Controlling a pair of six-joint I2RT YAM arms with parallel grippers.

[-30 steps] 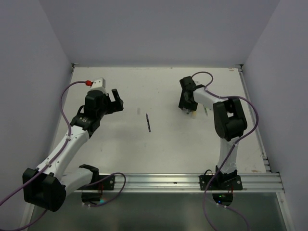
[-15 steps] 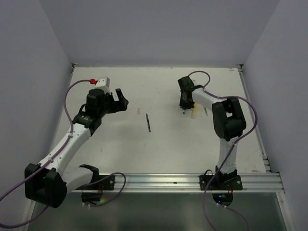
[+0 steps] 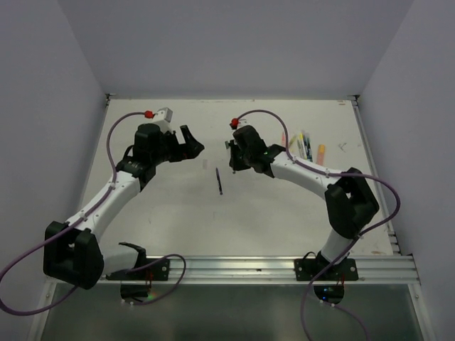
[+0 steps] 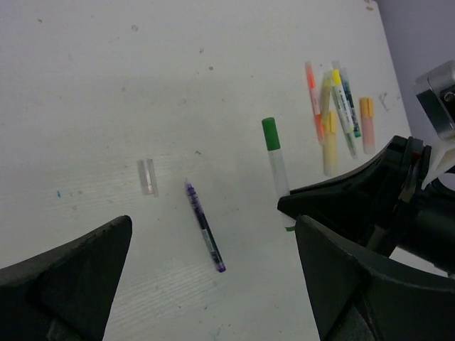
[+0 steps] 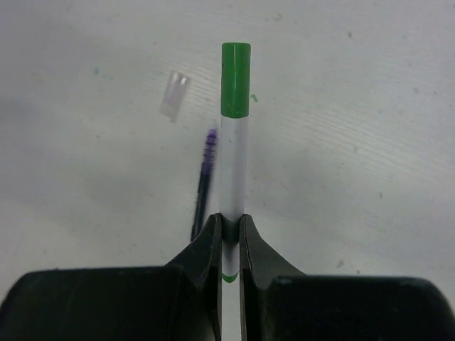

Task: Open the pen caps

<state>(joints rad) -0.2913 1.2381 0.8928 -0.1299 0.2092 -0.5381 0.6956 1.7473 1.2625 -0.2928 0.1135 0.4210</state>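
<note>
Over mid-table, I am pinching the green-capped pen (image 5: 232, 167) tight in the right gripper (image 5: 227, 231); the left gripper (image 4: 206, 213) is gaping wide, empty.

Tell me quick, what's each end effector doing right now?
Left end effector: open, holding nothing.
Right end effector: closed on the white barrel of the green-capped pen, cap on.

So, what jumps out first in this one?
The right gripper, mid-scene, is shut on a white pen with a green cap, facing the open left gripper. Nearby a purple pen lies beside a loose clear cap; highlighters cluster far right.
</note>
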